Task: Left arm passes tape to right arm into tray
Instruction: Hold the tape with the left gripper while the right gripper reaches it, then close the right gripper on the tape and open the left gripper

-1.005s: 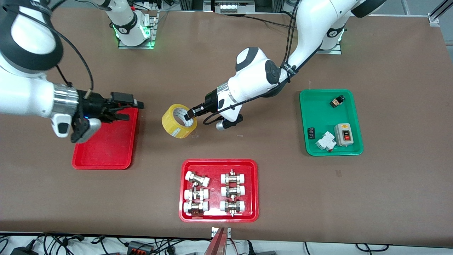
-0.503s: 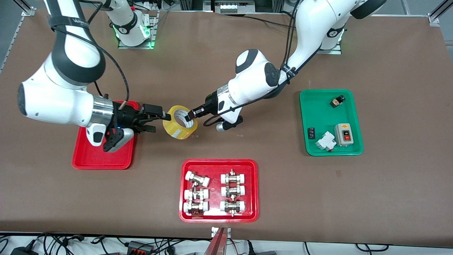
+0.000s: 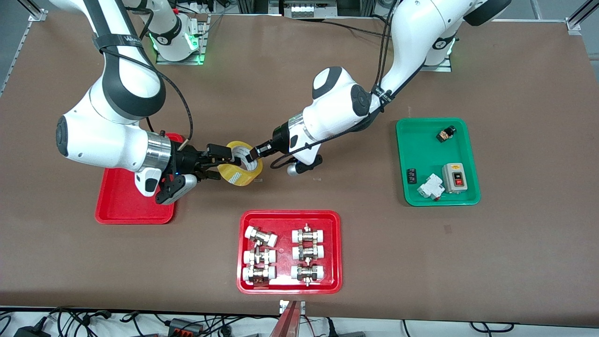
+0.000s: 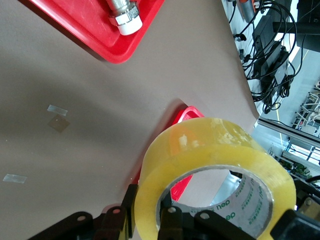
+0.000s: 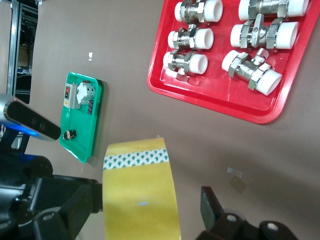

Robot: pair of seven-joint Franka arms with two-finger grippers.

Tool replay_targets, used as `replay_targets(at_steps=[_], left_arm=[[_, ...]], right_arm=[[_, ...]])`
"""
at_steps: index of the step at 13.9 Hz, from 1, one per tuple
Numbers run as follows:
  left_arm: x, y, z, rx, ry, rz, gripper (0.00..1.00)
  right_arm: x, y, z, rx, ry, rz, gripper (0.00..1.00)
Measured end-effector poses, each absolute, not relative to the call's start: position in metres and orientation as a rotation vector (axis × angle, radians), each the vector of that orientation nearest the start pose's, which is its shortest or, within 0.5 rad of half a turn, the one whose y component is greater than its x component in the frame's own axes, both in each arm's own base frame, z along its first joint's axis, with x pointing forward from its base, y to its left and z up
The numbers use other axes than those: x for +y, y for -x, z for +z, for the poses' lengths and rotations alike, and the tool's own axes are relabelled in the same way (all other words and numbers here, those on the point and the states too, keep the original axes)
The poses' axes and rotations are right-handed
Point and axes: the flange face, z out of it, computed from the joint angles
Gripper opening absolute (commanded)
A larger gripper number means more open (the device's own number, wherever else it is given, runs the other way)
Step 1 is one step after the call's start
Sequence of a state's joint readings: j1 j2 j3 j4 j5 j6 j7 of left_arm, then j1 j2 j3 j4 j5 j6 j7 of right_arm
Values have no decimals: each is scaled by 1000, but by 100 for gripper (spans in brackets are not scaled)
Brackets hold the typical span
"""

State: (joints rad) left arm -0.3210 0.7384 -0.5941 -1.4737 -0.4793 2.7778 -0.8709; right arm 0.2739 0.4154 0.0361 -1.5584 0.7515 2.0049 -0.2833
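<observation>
The tape [image 3: 243,176], a yellowish roll with a whitish printed core, hangs above the brown table between both grippers. My left gripper [image 3: 255,153] is shut on the roll's wall, one finger inside the core and one outside [image 4: 149,210]. My right gripper [image 3: 223,163] reaches in from the plain red tray [image 3: 121,210] and stands open. Its fingers straddle the tape [image 5: 140,200] across the roll's width. One finger sits close against the roll, while a gap shows at the other finger [image 5: 210,205]. The tape [image 4: 200,155] hides part of the tray's corner [image 4: 187,114].
A wider red tray [image 3: 289,216] of white-capped metal fittings lies nearer the front camera than the tape. A green tray [image 3: 437,201] with switch parts lies toward the left arm's end. Small tape marks dot the table under the roll.
My right arm has swung from over the plain red tray to the tape, and its fingers now straddle the roll. The left gripper has kept its hold and barely moved.
</observation>
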Motion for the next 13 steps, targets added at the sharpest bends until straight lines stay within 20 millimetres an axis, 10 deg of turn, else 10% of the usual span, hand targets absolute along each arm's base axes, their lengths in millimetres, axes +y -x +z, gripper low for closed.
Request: replay_targets(at_steps=[3, 5, 7, 8, 13], left_arm=[[-512, -563, 357, 697, -2158, -137, 1], [-512, -565, 359, 696, -2154, -134, 6], [-512, -566, 360, 695, -2152, -132, 51], [-511, -567, 360, 696, -2151, -131, 94], [-478, -599, 370, 751, -2112, -89, 100]], right_arm=[[245, -643, 426, -329, 2421, -30, 1], [244, -643, 429, -330, 2421, -39, 0], [244, -644, 430, -331, 2421, -44, 0], [244, -644, 431, -331, 2420, -47, 0], [251, -643, 433, -328, 2407, -62, 0]])
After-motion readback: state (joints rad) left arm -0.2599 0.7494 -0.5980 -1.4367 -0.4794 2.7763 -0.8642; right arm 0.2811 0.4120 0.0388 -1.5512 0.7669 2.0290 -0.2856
